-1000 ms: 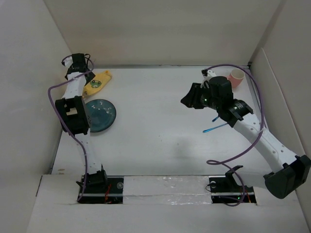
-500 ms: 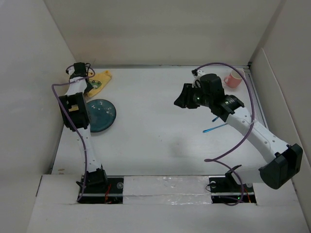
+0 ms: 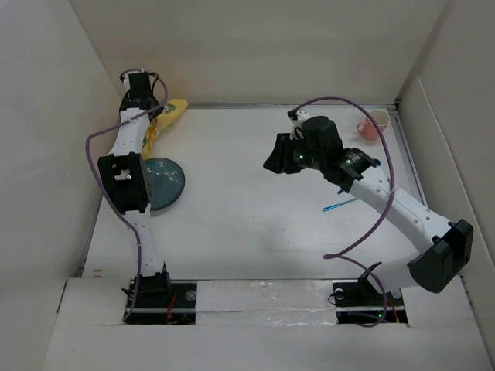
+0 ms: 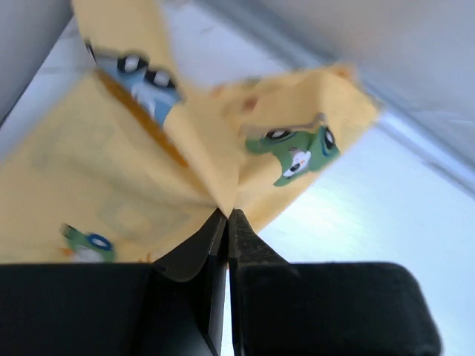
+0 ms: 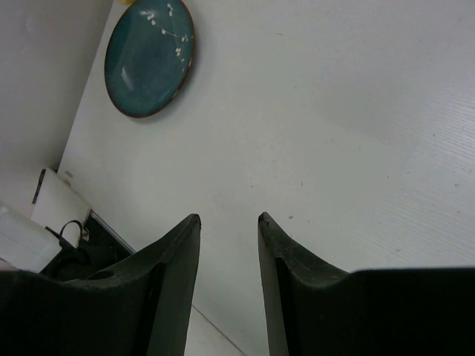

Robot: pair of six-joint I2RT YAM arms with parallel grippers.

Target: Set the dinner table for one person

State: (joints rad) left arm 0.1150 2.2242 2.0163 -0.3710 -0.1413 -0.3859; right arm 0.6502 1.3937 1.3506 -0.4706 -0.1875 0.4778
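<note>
At the back left corner of the white dinner table [image 3: 255, 209], my left gripper [image 4: 228, 213] is shut on a fold of the yellow car-patterned cloth mat [image 4: 133, 156]. That mat [image 3: 170, 114] hangs lifted from the gripper [image 3: 151, 116], bunched near the wall. A teal plate [image 3: 164, 182] lies flat just right of the left arm, and the right wrist view also catches the plate [image 5: 148, 59]. Over the table's middle, my right gripper [image 5: 228, 217] hovers open with nothing between its fingers, pointing left from the arm [image 3: 272, 158].
A pink cup [image 3: 374, 124] stands upright at the back right. A blue-handled utensil [image 3: 340, 204] rests on the table under the right arm. Beige walls [image 3: 255, 46] close in the table at the back and sides.
My left gripper has closed on the cloth mat and lifted it toward the back wall. The right arm has swung left toward the table's middle.
</note>
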